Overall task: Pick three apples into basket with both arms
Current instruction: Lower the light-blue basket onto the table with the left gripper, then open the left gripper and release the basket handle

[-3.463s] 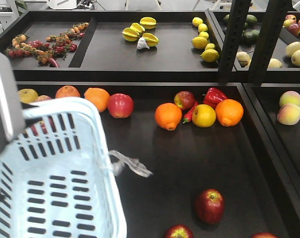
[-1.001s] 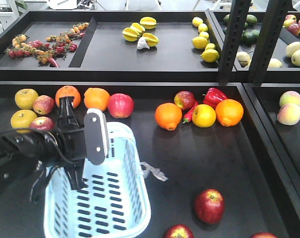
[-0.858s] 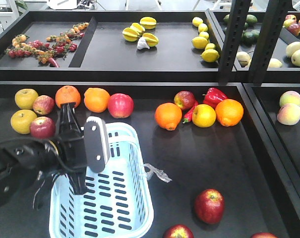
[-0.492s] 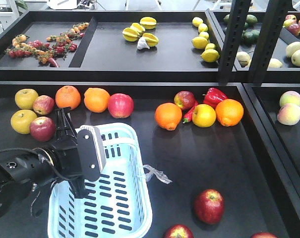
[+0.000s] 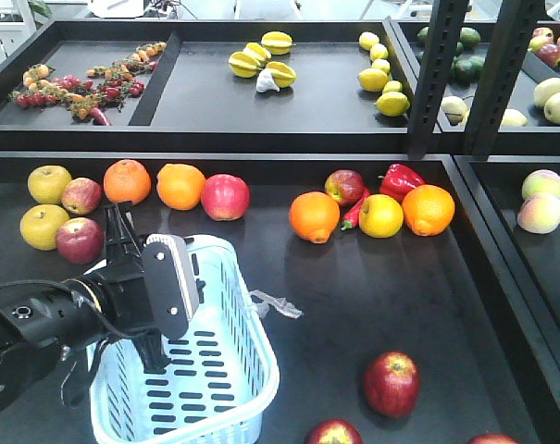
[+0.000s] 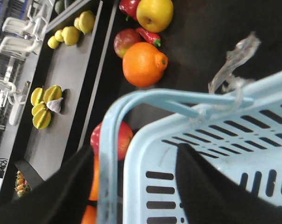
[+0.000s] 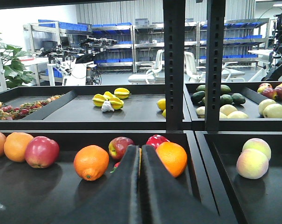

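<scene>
**White basket at left, apples outside it**

The wrist view shows the left gripper straddling the basket's handle and rim; it is not clamped. Only the front view shows the dark red apples, on the table to the basket's right. The right gripper is pressed closed and holds nothing.

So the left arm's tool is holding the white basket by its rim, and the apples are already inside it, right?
Not quite. The left tool no longer holds the basket by its rim, and no apples show inside it. In the front view the dark red apples lie outside it on the black tray.
</scene>
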Robot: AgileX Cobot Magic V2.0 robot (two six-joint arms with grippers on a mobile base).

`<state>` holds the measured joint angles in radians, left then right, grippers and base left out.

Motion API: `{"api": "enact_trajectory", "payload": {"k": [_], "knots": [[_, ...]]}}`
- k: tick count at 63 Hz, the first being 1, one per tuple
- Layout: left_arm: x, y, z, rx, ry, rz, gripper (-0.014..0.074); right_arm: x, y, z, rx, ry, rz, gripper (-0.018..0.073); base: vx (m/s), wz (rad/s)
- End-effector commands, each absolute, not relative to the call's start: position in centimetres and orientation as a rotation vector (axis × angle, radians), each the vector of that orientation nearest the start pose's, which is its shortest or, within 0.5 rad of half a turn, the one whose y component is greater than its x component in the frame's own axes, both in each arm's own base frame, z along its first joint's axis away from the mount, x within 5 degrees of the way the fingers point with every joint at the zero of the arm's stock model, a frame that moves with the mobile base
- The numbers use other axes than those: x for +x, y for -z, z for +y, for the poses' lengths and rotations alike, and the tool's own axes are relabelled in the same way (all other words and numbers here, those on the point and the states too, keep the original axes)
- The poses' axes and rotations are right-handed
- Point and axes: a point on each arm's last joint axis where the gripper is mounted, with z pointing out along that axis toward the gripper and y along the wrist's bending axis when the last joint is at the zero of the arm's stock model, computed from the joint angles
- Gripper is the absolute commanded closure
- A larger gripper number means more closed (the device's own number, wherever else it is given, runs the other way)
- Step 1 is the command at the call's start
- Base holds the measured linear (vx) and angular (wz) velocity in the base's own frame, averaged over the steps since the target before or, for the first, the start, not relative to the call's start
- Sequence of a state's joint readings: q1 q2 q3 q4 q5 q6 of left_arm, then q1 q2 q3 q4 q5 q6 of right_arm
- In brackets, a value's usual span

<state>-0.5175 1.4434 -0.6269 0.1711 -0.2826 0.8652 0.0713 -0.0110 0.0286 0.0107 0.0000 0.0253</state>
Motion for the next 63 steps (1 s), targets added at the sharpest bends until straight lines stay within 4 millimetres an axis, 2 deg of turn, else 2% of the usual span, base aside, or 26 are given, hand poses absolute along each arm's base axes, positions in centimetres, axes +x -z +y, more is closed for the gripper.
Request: {"api": "enact_trajectory", "payload": {"k": [1,10,27,41,52,63], "knots": [[24.9,-23.9,-14.8,1.331,-0.272,1.349,0.0095,5.6,-20.6,0.4,-0.032,-0.079,1.439,0.0568,0.0,0.0],[24.9,-23.8,-14.8,1.332,-0.271,1.353,0.003,5.6,-20.6,0.4,-0.032,-0.079,1.439,0.0568,0.0,0.0],[24.5,-23.8,-14.6,1.265,-0.181,1.479,0.0022,5.6,-20.6,0.4,-0.032,-0.079,1.439,0.0568,0.0,0.0],[23.0,-25.3,-14.1,1.271,-0.172,1.505,0.0022,5.6,-20.6,0.4,-0.032,-0.079,1.439,0.0568,0.0,0.0],[21.6,-26.2,-13.0,1.255,-0.145,1.628,0.0022,5.6,-20.6,0.4,-0.032,-0.079,1.439,0.0568,0.0,0.0],[19.7,-28.3,-11.8,1.155,-0.081,1.666,0.0023,5.6,-20.6,0.4,-0.032,-0.079,1.439,0.0568,0.0,0.0]]}}
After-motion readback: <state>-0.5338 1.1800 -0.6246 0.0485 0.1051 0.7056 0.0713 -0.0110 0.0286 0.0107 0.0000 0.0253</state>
